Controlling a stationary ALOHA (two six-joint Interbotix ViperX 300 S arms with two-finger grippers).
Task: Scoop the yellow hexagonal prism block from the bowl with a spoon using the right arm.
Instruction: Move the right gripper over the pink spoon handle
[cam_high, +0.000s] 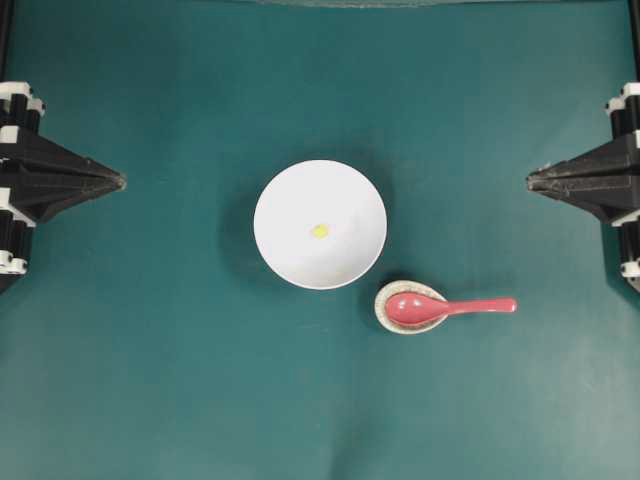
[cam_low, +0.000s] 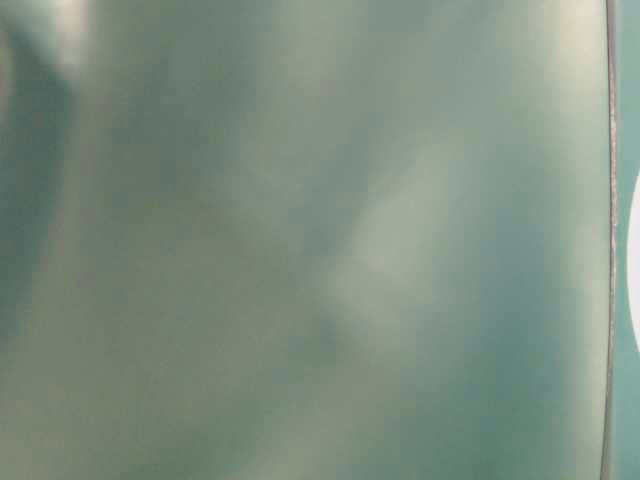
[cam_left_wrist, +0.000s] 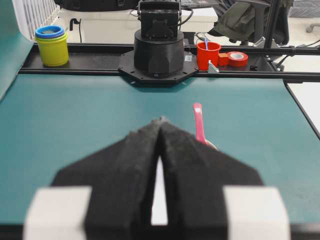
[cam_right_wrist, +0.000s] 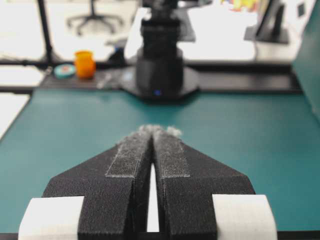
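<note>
At the middle of the green table, seen from overhead, sits the bowl, round and plain white, with the yellow hexagonal prism block lying alone on its floor, close to the centre. Just beside the bowl's lower right rim stands a small speckled dish, and the spoon rests with its pink-red scoop in that dish and its handle stretching out to the right over the table. Both arms keep to the edges, well apart from the bowl and the spoon. The left gripper points inward from the left side with its jaws together at a single tip, and its wrist view shows the black pads meeting along one line, with the spoon's handle visible beyond them. The right gripper mirrors it on the right, jaws pressed together and holding nothing. The table-level view is a blurred green wash with only a white sliver at its right edge.
</note>
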